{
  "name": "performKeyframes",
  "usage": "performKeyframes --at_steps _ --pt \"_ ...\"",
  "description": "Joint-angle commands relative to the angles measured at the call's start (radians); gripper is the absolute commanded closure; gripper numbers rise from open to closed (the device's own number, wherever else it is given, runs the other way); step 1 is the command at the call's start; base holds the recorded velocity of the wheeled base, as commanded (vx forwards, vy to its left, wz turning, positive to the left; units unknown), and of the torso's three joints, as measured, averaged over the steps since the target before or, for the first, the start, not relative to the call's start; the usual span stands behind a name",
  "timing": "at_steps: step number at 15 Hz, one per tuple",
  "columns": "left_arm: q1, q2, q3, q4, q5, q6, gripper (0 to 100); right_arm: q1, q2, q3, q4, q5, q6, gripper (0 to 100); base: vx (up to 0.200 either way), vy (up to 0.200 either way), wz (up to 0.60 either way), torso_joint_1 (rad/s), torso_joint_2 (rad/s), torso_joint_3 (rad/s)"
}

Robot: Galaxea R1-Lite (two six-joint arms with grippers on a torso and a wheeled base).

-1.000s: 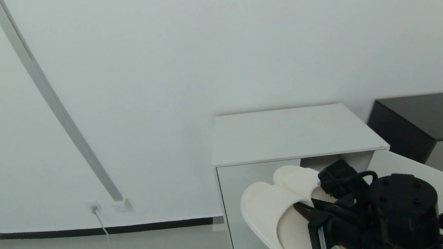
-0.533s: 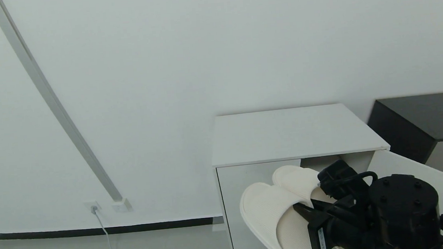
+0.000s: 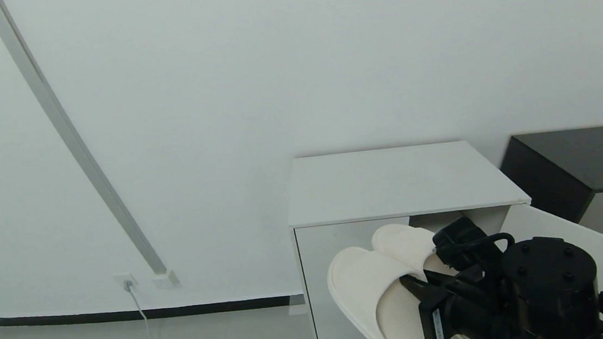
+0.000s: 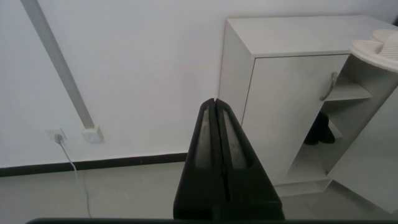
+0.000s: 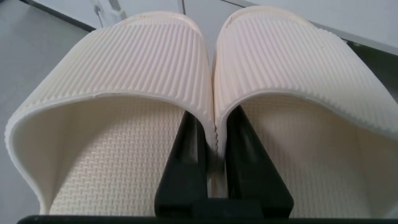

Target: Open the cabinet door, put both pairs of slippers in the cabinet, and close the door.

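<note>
Right wrist view, slippers: the pair of cream slippers (image 5: 130, 74) is side by side, soles down, with the ribbed toe caps pointing away beyond the fingertips.
Right fingers: the right fingers (image 5: 198, 149) are pinched on the two inner side walls where the slippers meet, one finger inside each shoe.
Slippers, head view: they are held in the air just in front of the cabinet, with the toes reaching past the fingers toward its front.
Cabinet: the white cabinet (image 3: 395, 183) stands against the wall directly beyond the right fingers.
Door: the cabinet's door (image 3: 571, 255) on the robot's right is swung open. The other door panel (image 4: 286, 112) is closed and has a small handle (image 4: 328, 86).
Inside the cabinet: a shelf (image 4: 345, 93) crosses the open half. Something dark (image 4: 320, 129) sits on a lower level, too small to make out.
Left fingers: the left fingers (image 4: 216, 143) are pressed flat together with nothing between them, well apart from the cabinet, over bare floor (image 4: 124, 193).
Wall: a socket (image 4: 57, 135) with a cable (image 3: 149, 330), and a grey strip (image 3: 75, 145) running up the wall.
Beside the cabinet: a dark unit (image 3: 579, 167) stands past the open door.
</note>
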Motion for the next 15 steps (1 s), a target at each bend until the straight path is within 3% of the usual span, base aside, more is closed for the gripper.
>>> performKeyframes --at_steps 1,15 --pt "-0.001 0.001 0.0 0.0 0.0 0.0 100 0.001 0.003 0.001 0.0 -0.001 0.0 100 0.0 -0.2 0.0 0.002 0.0 0.002" --pt "-0.001 0.001 0.0 0.0 0.0 -0.002 100 0.001 0.003 0.002 0.0 -0.005 0.0 100 0.0 -0.2 0.0 0.002 0.0 0.001"
